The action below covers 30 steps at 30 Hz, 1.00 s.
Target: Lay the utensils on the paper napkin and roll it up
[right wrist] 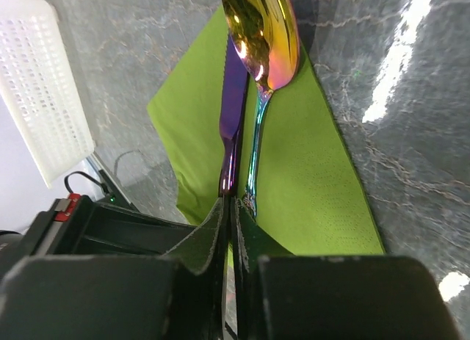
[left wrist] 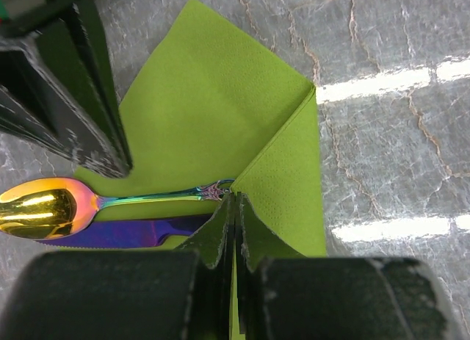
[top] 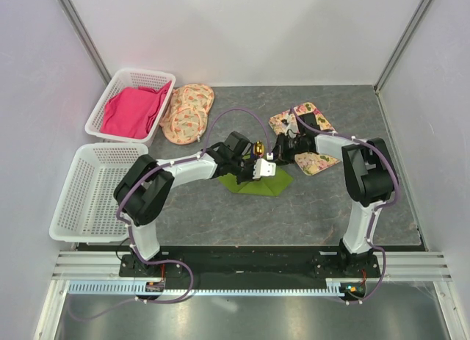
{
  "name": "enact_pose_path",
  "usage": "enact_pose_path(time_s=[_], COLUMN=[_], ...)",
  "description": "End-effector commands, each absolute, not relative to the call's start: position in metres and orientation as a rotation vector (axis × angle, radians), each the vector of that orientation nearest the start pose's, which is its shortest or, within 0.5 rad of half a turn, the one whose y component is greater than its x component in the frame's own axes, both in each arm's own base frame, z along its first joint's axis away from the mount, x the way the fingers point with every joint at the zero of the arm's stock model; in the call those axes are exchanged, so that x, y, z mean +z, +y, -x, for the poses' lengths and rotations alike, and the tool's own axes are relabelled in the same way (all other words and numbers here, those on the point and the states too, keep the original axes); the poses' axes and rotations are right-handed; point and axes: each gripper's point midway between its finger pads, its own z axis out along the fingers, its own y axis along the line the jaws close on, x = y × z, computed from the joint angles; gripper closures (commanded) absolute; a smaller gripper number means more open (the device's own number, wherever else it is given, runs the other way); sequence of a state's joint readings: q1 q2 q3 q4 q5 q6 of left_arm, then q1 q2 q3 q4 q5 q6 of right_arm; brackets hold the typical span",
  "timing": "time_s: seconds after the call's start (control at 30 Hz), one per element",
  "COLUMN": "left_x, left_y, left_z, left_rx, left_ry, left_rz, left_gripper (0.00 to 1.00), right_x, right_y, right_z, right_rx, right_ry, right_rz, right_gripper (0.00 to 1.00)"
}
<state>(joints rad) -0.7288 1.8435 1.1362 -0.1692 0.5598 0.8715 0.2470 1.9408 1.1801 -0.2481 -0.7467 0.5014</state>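
Spoon [left wrist: 66,208] & knife [left wrist: 125,233] lie together on napkin [left wrist: 213,98] — L gripper [left wrist: 233,205] pinches its fold, R gripper [right wrist: 230,208] shut empty above napkin.

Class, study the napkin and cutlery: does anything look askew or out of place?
The spoon looks misplaced: its gold bowl overhangs the edge of the paper napkin, beside the knife. One corner is folded over, pinched in the shut left gripper.
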Motion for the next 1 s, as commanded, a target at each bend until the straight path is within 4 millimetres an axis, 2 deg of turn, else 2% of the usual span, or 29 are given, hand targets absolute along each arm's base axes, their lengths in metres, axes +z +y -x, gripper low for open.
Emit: enact_pose_path(time_s=[0.0,0.3,0.57,0.83,0.97], left_x=[0.067,0.066,0.062,0.049,0.046], left_y=[-0.361,-0.359,-0.357,-0.354,-0.354], left_z=[-0.306,-0.316,-0.327,-0.332,-0.332], left_rx=[-0.618,-0.593,-0.565,-0.538,-0.539], left_ry=[1.425,1.444,1.466,1.498,1.504], left_rz=[-1.789,-1.754,-1.724,-1.724,-1.723], left_gripper=[0.98,0.98,0.98,0.98,0.98], right_x=[0.043,0.021,0.012,0.019,0.038], right_y=[0.233,0.228,0.228,0.233,0.240], right_z=[-0.360,-0.357,-0.356,-0.358,-0.356], right_rx=[1.197,1.058,1.013,1.036,1.113], right_ry=[2.658,2.747,2.785,2.769,2.733], right_rz=[-0.005,0.055,0.102,0.121,0.130], right_gripper=[0.91,0.92,0.92,0.90,0.88])
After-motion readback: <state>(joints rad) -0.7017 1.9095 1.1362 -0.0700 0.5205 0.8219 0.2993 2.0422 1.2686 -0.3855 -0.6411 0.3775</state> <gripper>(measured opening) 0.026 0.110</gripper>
